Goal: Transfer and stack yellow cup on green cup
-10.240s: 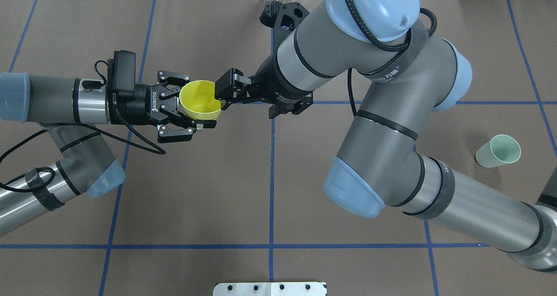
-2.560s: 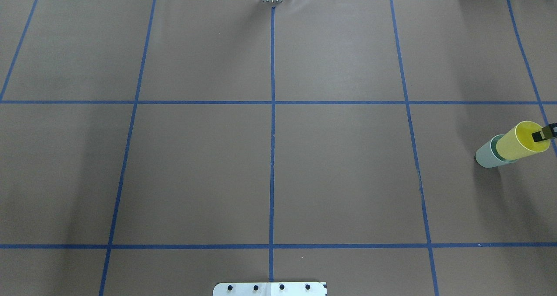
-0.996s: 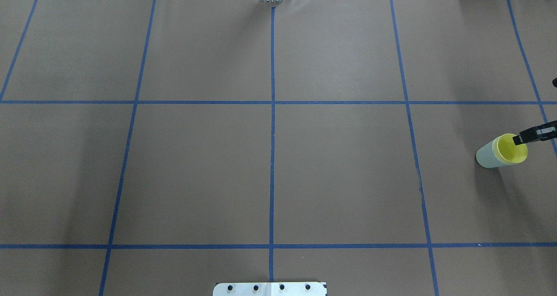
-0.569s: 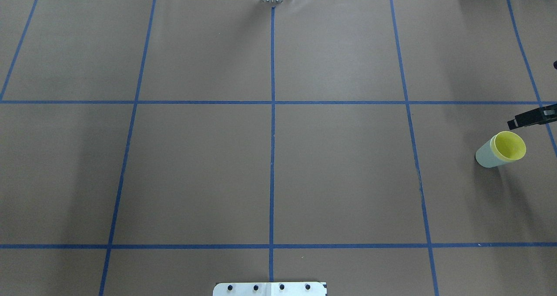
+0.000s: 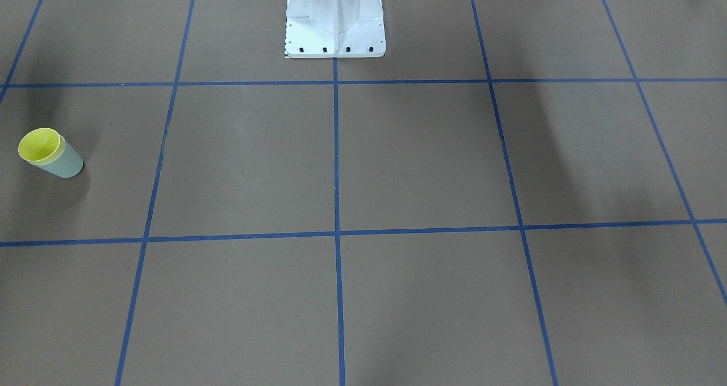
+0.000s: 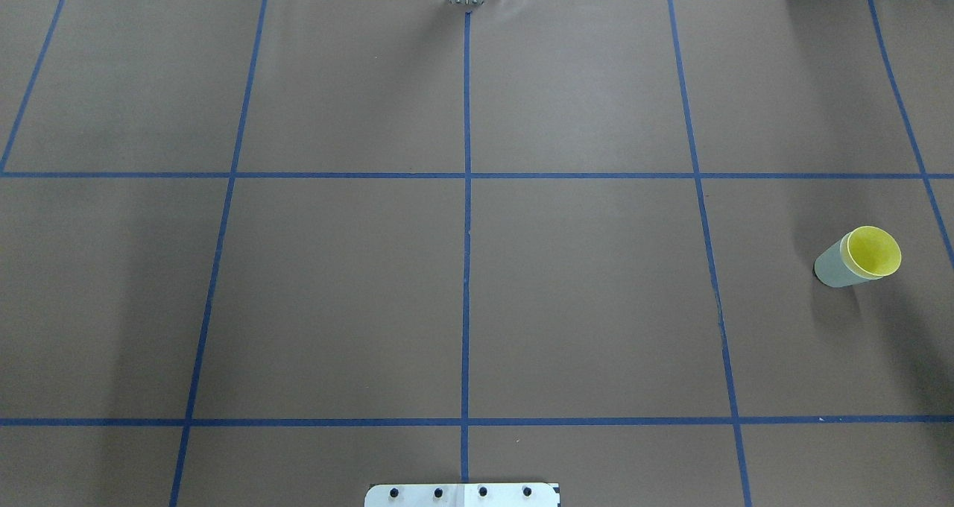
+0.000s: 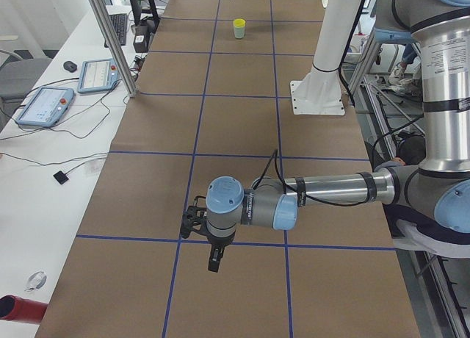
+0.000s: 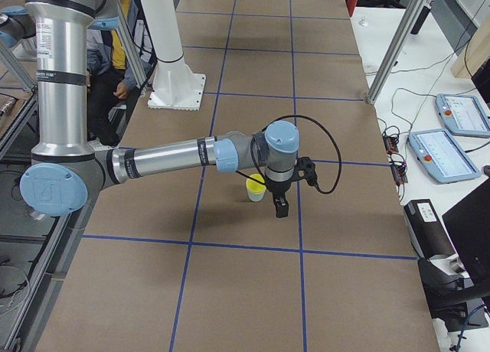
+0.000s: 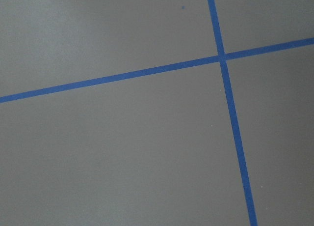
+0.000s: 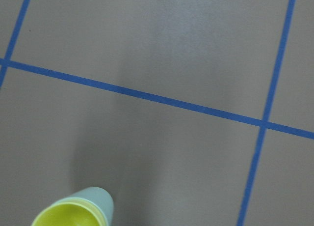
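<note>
A wide brown tabletop (image 6: 581, 306) gridded with blue tape fills the room, with a white bench (image 7: 22, 176) carrying teach pendants (image 7: 44, 106) alongside. The white robot pedestal (image 5: 335, 17) stands at its edge. Toward the robot's right end, the small bright yellow plastic cup (image 6: 873, 252) sits nested upright in the pale mint-green plastic cup (image 6: 829, 270). Only the side views catch the left tool (image 7: 214, 263) and the right tool (image 8: 280, 209), the right one near the cups; whether they are spread or pressed together, I cannot tell.

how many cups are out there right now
2: the yellow cup sits nested inside the green cup, standing far out on the robot's right. No other cup shows in any view.
</note>
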### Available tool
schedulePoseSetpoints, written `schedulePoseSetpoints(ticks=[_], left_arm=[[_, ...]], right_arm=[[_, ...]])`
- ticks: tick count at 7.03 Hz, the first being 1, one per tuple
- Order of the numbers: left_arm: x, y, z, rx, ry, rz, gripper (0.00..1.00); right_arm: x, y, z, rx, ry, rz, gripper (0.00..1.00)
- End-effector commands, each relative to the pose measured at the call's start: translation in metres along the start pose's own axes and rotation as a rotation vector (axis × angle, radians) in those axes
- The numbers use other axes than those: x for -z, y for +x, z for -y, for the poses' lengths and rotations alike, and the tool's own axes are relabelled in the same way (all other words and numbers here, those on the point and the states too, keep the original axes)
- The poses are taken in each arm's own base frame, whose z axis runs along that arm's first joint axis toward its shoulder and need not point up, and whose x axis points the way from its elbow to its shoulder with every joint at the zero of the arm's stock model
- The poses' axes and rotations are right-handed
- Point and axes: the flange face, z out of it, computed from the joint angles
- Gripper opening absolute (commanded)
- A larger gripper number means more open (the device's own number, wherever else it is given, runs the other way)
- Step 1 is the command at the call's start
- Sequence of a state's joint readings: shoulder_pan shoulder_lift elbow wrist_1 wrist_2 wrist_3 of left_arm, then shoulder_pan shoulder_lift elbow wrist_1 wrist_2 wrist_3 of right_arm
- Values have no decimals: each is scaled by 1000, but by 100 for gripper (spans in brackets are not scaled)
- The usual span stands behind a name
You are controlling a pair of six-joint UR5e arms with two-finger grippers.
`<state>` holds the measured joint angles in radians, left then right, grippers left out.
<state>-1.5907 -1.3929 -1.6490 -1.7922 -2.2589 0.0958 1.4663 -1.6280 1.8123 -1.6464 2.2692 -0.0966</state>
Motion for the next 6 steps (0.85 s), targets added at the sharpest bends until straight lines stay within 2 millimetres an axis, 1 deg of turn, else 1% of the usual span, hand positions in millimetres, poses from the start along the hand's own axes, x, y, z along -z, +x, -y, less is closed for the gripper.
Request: schedulePoseSetpoints(ticks=[1,2,3,4,6], left_arm=[[-4,-1,-4,9,-16,-12,100],[-9,-4,-6,22,-26,-31,100],[-9,-6,-8,35,-36,-32,100],[-4,-9,-6,74,-65,-35,100],[-4,-10,-8,89,-76,-36,100]], right_arm=[[-10,48,-45,-32,-97,-48,100],[-13,50,-49,-42,-102,-48,100],[-18,53,-50,-49,-110,-42,100],[-20,54,-50,-53,-113,-40,100],[-20,55,-50,-54,-115,-39,100]])
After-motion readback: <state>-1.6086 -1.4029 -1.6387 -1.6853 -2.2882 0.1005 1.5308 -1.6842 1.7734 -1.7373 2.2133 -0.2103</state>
